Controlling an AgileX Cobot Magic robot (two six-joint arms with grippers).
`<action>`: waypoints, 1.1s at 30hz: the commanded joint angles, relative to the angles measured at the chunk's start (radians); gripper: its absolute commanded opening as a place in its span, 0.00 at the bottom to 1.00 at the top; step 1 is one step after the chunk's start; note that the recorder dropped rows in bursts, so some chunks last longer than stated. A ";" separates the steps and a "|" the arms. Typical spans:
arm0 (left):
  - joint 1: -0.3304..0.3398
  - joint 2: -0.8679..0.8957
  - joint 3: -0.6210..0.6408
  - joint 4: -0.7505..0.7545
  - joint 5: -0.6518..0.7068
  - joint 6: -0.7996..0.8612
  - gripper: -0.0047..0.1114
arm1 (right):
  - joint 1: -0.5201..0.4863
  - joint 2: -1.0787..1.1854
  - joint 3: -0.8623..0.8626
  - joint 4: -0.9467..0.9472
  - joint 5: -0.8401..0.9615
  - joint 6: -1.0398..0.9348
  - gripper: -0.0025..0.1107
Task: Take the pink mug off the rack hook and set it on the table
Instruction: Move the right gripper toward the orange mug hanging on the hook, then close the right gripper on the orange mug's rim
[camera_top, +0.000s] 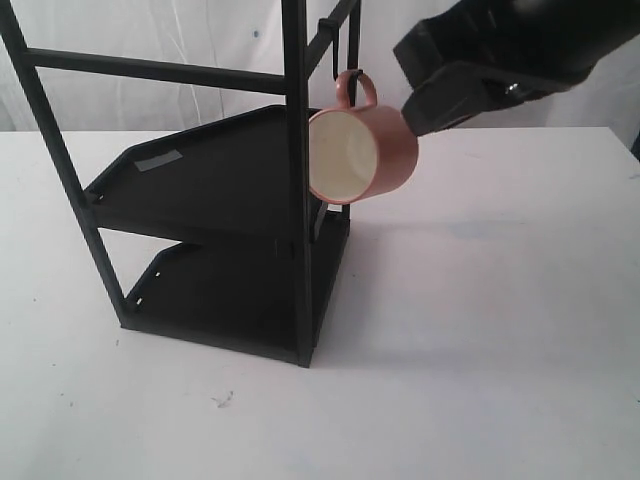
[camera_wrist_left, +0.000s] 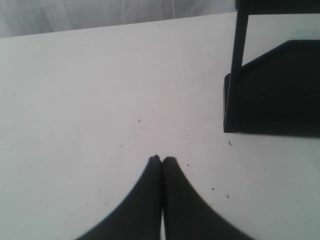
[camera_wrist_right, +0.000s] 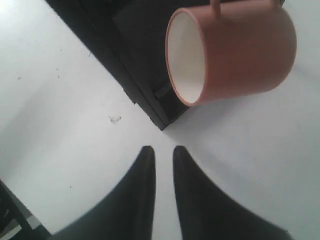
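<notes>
Right wrist view is showing the right gripper (camera_wrist_right: 162, 159) with its two dark fingers standing nearly together, a narrow slit parting them and nothing lying between. Beyond the fingertips, the pink mug (camera_wrist_right: 235, 50) is hanging on its side just outside the front corner post of the rack (camera_wrist_right: 125, 50). Its cream mouth is facing toward the shelves, and it is hanging clear of the fingers. In the exterior view this gripper is hovering just beside the mug's base, on the side away from the rack. Whether it is touching the base I cannot tell. The mug's loop handle (camera_top: 362, 85) is sitting over the rack hook (camera_top: 333, 58) below the rack's top bar, so the mug is hanging above the table (camera_top: 520, 330) and not resting on it.

The left gripper (camera_wrist_left: 161, 162) is keeping its fingertips pressed tight together, gripping nothing. It is hanging over bare table, apart from the rack's lower corner.

As I am judging it, the task is only beginning: the approach to the mug is looking nearly made, but no grasp is in place. Grasping the mug, lifting the handle clear of the hook, carrying it out from the rack and setting it on the table are all remaining.
</notes>
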 joint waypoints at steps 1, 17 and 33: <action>-0.006 0.002 0.003 0.002 -0.001 -0.005 0.04 | 0.000 0.024 -0.002 -0.016 -0.121 0.006 0.39; -0.006 0.002 0.003 0.002 -0.001 -0.005 0.04 | 0.002 0.223 -0.002 -0.138 -0.219 0.036 0.58; -0.006 0.002 0.003 0.002 -0.001 -0.005 0.04 | 0.002 0.248 -0.002 -0.285 -0.229 0.277 0.47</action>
